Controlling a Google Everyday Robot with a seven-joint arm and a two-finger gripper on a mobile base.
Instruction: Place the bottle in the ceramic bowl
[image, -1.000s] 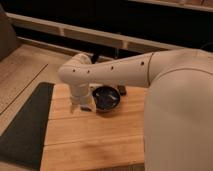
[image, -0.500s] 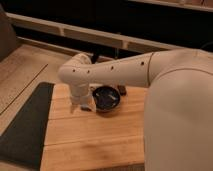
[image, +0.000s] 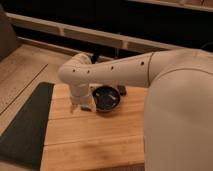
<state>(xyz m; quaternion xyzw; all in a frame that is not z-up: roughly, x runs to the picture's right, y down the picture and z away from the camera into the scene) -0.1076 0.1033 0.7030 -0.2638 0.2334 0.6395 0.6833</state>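
End effector (image: 79, 103), grip indiscernible, is held just left of ceramic bowl (image: 115, 103); bowl could be shoved sideways.

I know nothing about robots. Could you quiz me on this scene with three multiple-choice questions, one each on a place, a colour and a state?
1. Where is the gripper?
A. Beside the ceramic bowl, on its picture-left
B. On the floor
C. Inside the ceramic bowl

2. What colour is the bowl?
A. White
B. Dark blue-black
C. Red

3. How does the bowl stand?
A. Upright
B. Upside down
C. On its side

Answers: 1 A, it hangs beside the bowl, higher than its rim; 2 B, the glossy surface looks dark; 3 A, the opening faces up.
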